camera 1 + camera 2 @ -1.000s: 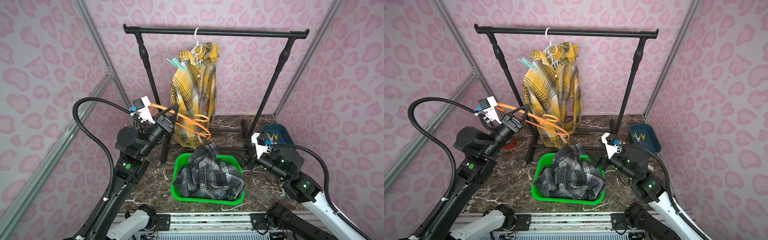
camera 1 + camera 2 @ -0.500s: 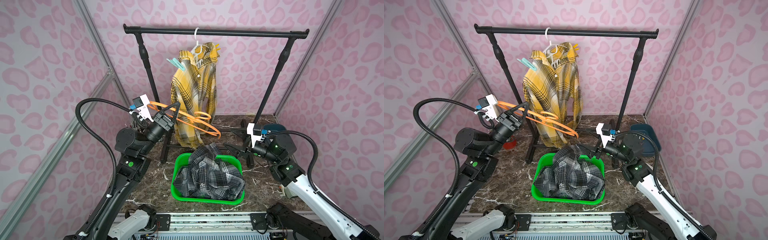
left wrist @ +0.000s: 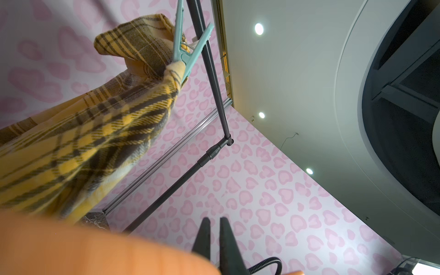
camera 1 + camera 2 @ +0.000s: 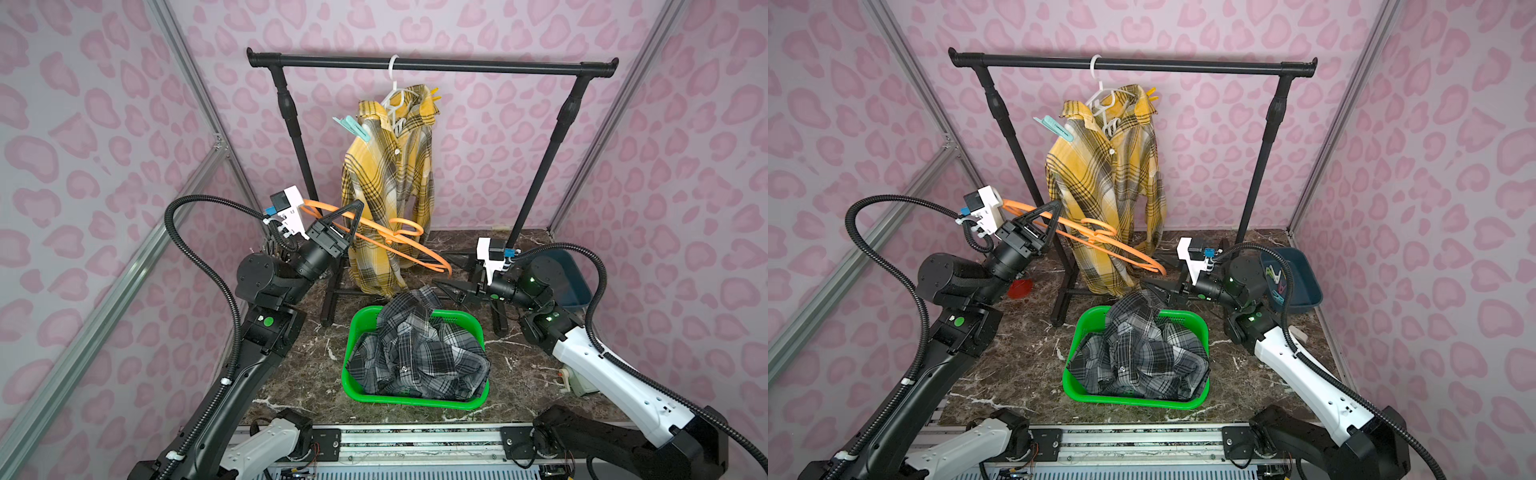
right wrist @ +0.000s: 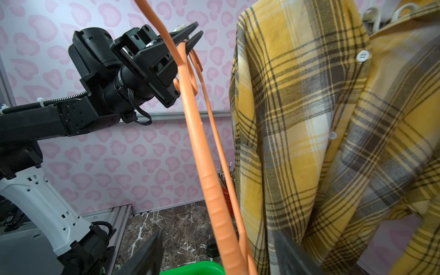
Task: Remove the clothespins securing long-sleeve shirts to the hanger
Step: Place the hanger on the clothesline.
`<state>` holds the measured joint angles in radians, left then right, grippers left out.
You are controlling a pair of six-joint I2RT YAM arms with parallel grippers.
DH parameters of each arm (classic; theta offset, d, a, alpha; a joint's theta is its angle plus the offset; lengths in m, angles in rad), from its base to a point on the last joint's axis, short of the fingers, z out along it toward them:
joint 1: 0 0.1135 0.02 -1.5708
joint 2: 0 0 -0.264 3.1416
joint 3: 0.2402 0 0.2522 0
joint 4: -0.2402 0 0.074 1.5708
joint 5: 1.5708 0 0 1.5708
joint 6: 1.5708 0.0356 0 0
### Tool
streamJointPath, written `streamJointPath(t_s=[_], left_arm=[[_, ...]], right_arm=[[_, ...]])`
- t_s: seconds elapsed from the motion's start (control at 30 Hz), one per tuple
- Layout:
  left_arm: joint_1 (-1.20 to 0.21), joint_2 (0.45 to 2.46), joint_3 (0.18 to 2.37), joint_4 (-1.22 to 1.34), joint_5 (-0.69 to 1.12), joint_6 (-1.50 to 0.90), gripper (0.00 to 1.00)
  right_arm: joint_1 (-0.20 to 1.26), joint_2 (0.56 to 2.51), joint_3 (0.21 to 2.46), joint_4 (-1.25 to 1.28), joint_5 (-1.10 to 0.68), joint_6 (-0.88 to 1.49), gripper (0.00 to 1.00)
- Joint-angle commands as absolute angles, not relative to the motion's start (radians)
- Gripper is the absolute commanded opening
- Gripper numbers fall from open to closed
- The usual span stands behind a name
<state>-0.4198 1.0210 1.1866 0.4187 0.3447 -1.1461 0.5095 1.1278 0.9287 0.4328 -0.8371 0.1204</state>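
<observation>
A yellow plaid long-sleeve shirt (image 4: 388,187) hangs on a white hanger (image 4: 392,89) from the black rail. A mint-teal clothespin (image 4: 351,126) (image 3: 185,47) grips its left shoulder, and a yellow clothespin (image 4: 434,99) sits at the right shoulder. The black-grey plaid shirt (image 4: 415,353) lies crumpled in the green basket (image 4: 411,401). My left gripper (image 4: 357,203) (image 3: 214,219) is shut on a bare orange hanger (image 4: 395,245) near its hook. My right gripper (image 4: 436,284) (image 5: 218,232) stands open around the hanger's lower end (image 5: 212,190), right beside the yellow shirt's hem.
A blue bin (image 4: 1304,286) holding loose clothespins sits at the back right behind my right arm. The rack's black uprights (image 4: 297,141) and floor feet stand just behind the basket. A small red container (image 4: 1019,286) is on the floor near the left arm.
My right gripper has swung from beside the basket's right rim up and leftward to the orange hanger's lower end, with its jaws a little narrower. The left gripper swung the hanger's lower end to the right.
</observation>
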Motion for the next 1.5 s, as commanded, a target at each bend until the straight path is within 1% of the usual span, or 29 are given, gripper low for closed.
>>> streamJointPath(t_s=[0.0,0.03,0.13,0.17,0.2,0.5,0.73,0.8,0.83,0.93,1.0,1.03,1.1,1.13,1.17,1.2,1.33,1.47], left_arm=[[-0.417,1.019,1.190,0.497,0.365,-1.161,0.03],[-0.416,1.017,1.191,0.497,0.364,-1.159,0.03],[-0.416,1.017,1.190,0.495,0.369,-1.164,0.03],[-0.416,1.018,1.190,0.495,0.370,-1.164,0.03],[-0.416,1.017,1.188,0.495,0.370,-1.165,0.03],[-0.405,1.027,1.187,0.523,0.371,-1.187,0.03],[-0.399,1.045,1.183,0.553,0.387,-1.215,0.03],[-0.399,1.039,1.188,0.540,0.384,-1.198,0.03],[-0.397,1.035,1.191,0.527,0.383,-1.187,0.05],[-0.397,1.016,1.205,0.487,0.371,-1.142,0.31],[-0.398,1.001,1.216,0.451,0.360,-1.107,0.59],[-0.398,0.993,1.221,0.436,0.353,-1.089,0.66],[-0.397,0.975,1.224,0.414,0.341,-1.056,0.77],[-0.397,0.966,1.227,0.399,0.334,-1.039,0.84],[-0.397,0.956,1.229,0.387,0.327,-1.022,0.93],[-0.396,0.949,1.232,0.375,0.322,-1.006,0.98],[-0.396,0.896,1.249,0.299,0.277,-0.900,0.97],[-0.396,0.824,1.257,0.234,0.203,-0.791,0.97]], right_arm=[[0.524,1.151,0.937,0.492,-0.847,0.126,0.72],[0.530,1.159,0.940,0.496,-0.840,0.124,0.69],[0.533,1.173,0.937,0.530,-0.833,0.138,0.51],[0.532,1.177,0.938,0.540,-0.836,0.145,0.47],[0.534,1.179,0.940,0.547,-0.837,0.150,0.46],[0.551,1.173,0.927,0.551,-0.812,0.148,0.26],[0.554,1.121,0.941,0.466,-0.797,0.118,0.00],[0.556,1.103,0.956,0.420,-0.784,0.107,0.00],[0.555,1.095,0.963,0.398,-0.777,0.103,0.00],[0.556,1.062,0.985,0.330,-0.735,0.092,0.00],[0.556,1.039,0.992,0.307,-0.703,0.103,0.00],[0.556,1.028,0.995,0.293,-0.693,0.107,0.00],[0.558,1.006,1.010,0.246,-0.662,0.107,0.00],[0.563,0.994,1.024,0.207,-0.642,0.099,0.00],[0.569,0.983,1.040,0.164,-0.627,0.089,0.00],[0.571,0.973,1.053,0.129,-0.621,0.084,0.00],[0.578,0.884,1.102,-0.055,-0.587,0.079,0.00],[0.578,0.744,1.130,-0.215,-0.532,0.091,0.00]])
